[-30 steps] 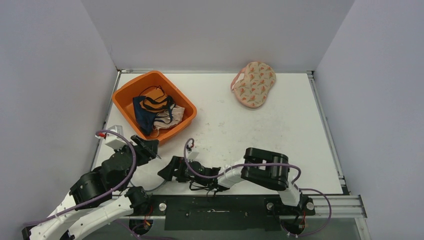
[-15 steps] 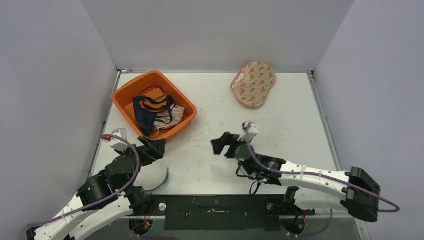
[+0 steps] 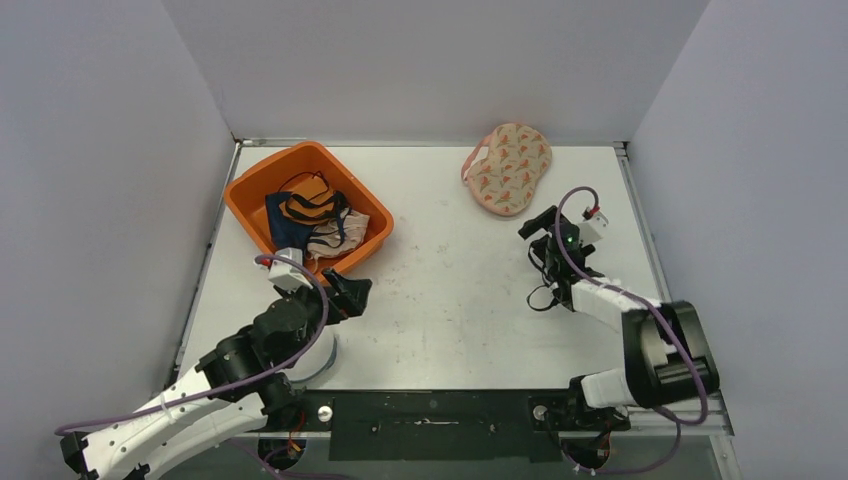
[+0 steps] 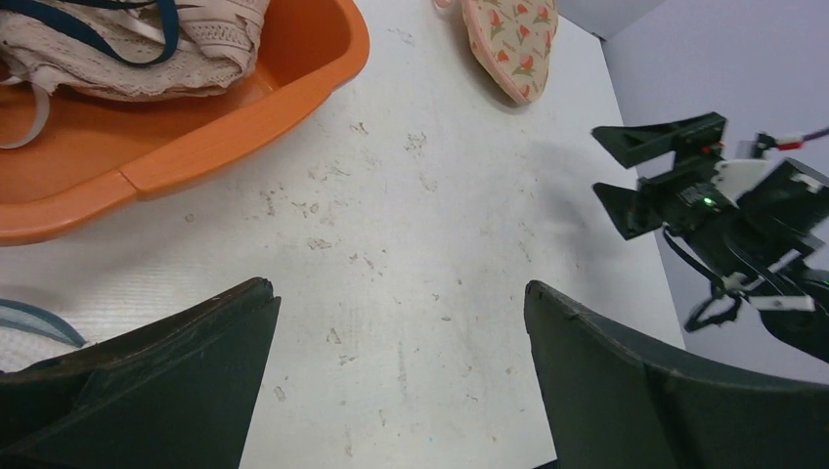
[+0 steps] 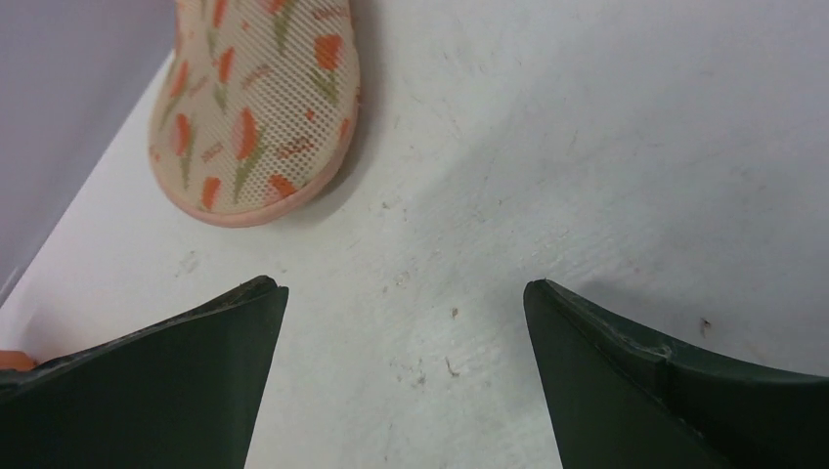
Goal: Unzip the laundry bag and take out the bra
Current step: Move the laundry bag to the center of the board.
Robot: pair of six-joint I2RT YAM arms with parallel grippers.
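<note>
R claw (image 5: 406, 285) spread wide nr laundry bag (image 3: 507, 168) — bag by far edge.

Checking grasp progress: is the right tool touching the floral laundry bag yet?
Apart. The right wrist view shows bare table between the open right tool and the laundry bag.

Lab robot cell: plain walls (image 3: 430, 60) enclosing white table (image 3: 450, 290).

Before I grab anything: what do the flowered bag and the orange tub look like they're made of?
Flowered bag: soft mesh fabric, matte. The right wrist view shows a fine grid of holes and a pink bound edge. Orange tub: probably moulded plastic, smooth with a slight sheen, judging by its even colour, rounded rim and rigid shape.
</note>
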